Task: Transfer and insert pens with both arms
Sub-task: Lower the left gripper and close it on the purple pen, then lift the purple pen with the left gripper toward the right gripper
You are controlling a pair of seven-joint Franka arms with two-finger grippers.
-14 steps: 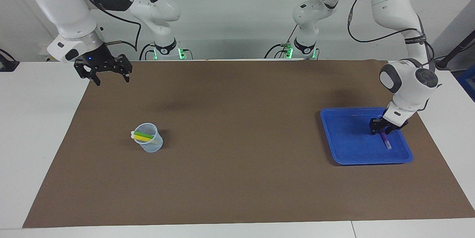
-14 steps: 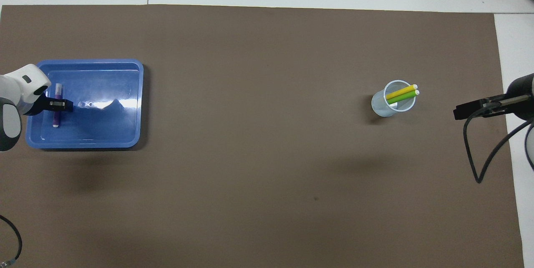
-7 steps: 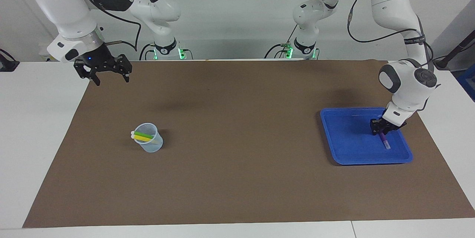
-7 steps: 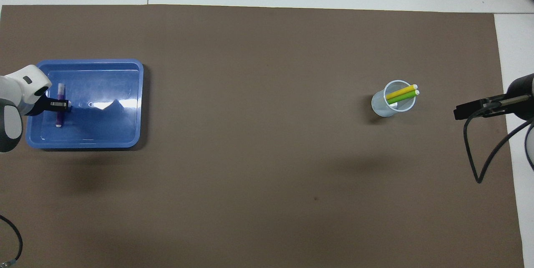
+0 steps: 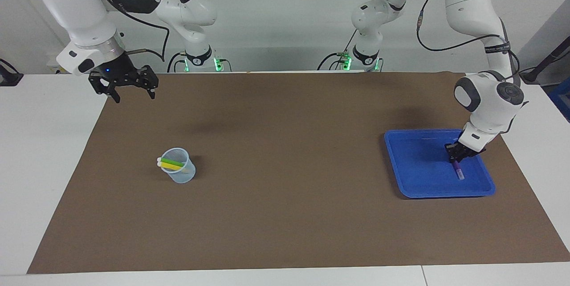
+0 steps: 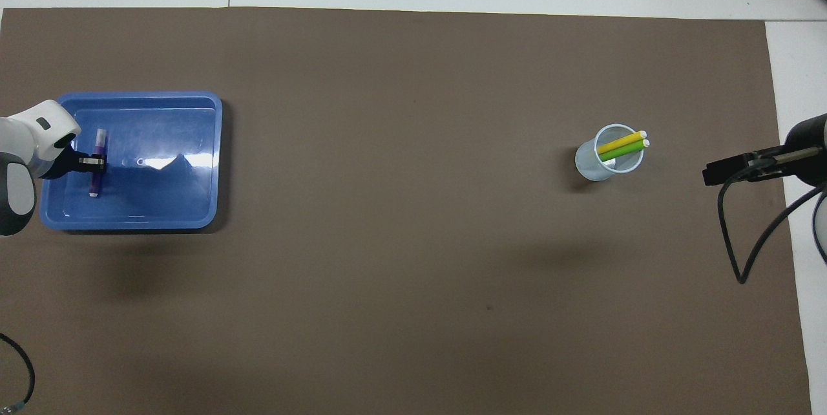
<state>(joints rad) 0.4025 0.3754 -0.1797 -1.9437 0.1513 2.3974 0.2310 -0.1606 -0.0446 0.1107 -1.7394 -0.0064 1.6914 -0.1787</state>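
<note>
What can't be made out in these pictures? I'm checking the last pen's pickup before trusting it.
- Purple pen: its middle is hidden under the left claw in the overhead view.
- Whether it has left the blue tray floor: too small in the facing view.
- Right claw: mostly cut off by the overhead view's edge.
- Pen tips in the clear cup: hidden by its wall.

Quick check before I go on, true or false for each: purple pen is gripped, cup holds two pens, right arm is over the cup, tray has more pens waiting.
1. The left gripper has its jaws shut on the purple pen in the blue tray. True.
2. The clear cup holds the yellow pen and green pen. True.
3. The right gripper is over the cup. False: it waits, jaws open, over the mat's edge.
4. More pens lie in the tray. False: only the purple one.
</note>
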